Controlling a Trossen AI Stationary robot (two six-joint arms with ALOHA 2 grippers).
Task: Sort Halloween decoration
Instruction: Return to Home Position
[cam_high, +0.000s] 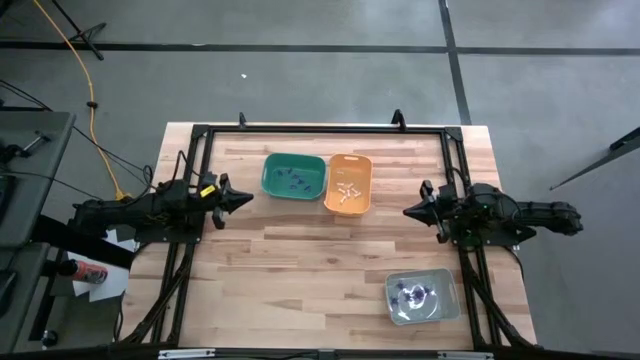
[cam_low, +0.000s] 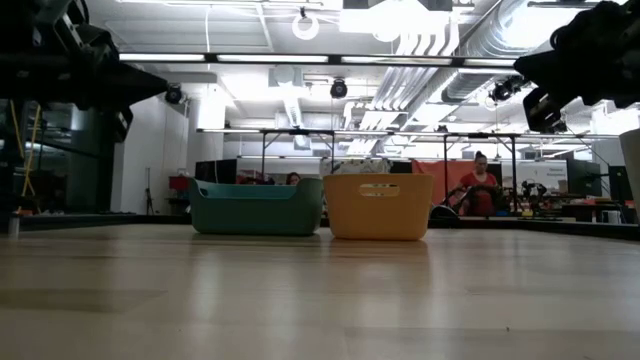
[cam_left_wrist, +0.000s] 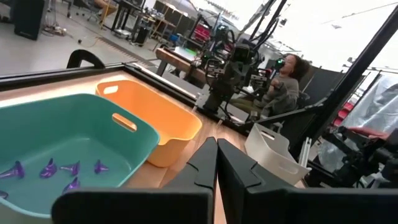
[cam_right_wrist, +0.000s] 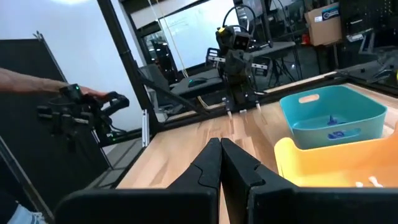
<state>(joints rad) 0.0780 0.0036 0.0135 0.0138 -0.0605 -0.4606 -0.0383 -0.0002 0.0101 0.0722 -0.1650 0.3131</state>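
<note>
1. Grey bin (cam_high: 452, 298), 5 o'clock: purple trinkets (cam_high: 412, 293) inside.
2. My left hand (cam_high: 245, 199) at 9, right hand (cam_high: 408, 211) at 3: both clenched, empty.
3. 12 o'clock: green bin (cam_high: 270, 168) holds purple, orange bin (cam_high: 364, 165) cream trinkets (cam_high: 347, 190). I'd guess light, stiff, slippery; pinch mid-body.

The left black jointed arm (cam_high: 140, 208) is built of blocky dark segments, with a small yellow tag (cam_high: 207, 188) near its wrist. The right black jointed arm (cam_high: 520, 215) has the same bulky links. The left gripper (cam_high: 243, 199) and right gripper (cam_high: 410, 211) end in matt black plastic fingers (cam_right_wrist: 208, 165), angular, notched, tapering to narrow tips.
</note>
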